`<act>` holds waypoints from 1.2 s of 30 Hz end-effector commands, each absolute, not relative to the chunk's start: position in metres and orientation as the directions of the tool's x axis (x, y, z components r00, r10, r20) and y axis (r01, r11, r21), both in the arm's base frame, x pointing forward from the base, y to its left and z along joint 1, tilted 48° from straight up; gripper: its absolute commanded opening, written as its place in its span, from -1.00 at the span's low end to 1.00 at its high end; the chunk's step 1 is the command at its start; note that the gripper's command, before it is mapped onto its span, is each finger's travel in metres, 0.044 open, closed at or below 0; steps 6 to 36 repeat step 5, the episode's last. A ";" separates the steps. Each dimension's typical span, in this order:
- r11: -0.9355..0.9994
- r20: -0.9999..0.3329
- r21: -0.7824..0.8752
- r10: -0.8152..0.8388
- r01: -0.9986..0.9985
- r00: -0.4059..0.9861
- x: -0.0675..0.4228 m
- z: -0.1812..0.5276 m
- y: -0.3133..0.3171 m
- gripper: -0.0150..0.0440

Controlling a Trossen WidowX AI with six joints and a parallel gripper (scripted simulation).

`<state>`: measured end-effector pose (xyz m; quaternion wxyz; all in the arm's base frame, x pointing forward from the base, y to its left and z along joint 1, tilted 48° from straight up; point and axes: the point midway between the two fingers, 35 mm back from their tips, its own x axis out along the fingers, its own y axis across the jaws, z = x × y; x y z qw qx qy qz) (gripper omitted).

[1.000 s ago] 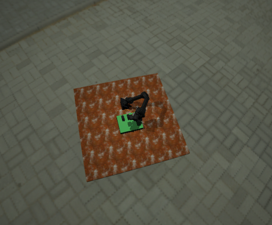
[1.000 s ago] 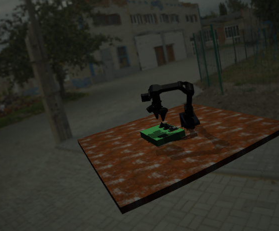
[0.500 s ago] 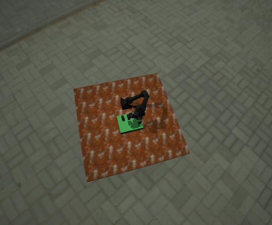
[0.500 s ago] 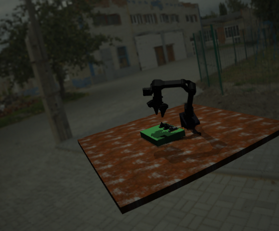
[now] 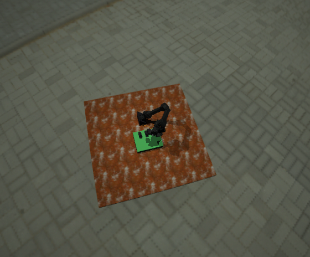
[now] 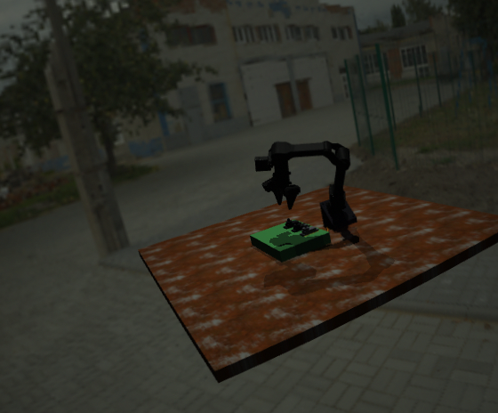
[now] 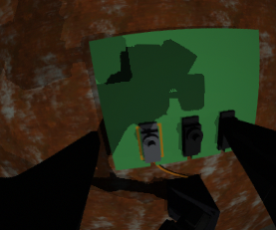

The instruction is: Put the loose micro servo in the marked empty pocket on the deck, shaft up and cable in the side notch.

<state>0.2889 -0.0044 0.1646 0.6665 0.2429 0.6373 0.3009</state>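
Observation:
The green deck [image 5: 150, 148] [image 6: 285, 249] [image 7: 235, 61] lies on a rust-coloured board [image 5: 139, 180] [image 6: 263, 320]. In the wrist view the micro servo [image 7: 149, 141] [image 6: 292, 223] stands in the yellow-outlined pocket at the deck's near left, top face up. Its orange cable [image 7: 164, 170] runs out over the near edge. Two more dark servos [image 7: 190, 134] [image 7: 225, 126] sit in the same row to its right. My gripper [image 6: 285, 202] [image 5: 142, 121] is open and empty and hangs well above the servo row. Its dark fingers frame the lower left and lower right of the wrist view.
The arm's base [image 6: 338, 218] [image 5: 159, 129] stands on the board right behind the deck. The arm's shadow falls across the deck and the board. Paved ground surrounds the board; a pole, a fence and buildings stand far off.

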 end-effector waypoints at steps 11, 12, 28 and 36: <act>0.703 -0.706 0.705 0.709 -0.091 0.005 0.289 0.165 -0.005 1.00; 0.703 -0.706 0.705 0.709 -0.091 0.005 0.289 0.165 -0.005 1.00; 0.703 -0.706 0.705 0.709 -0.091 0.005 0.289 0.165 -0.005 1.00; 0.703 -0.706 0.705 0.709 -0.091 0.005 0.289 0.165 -0.005 1.00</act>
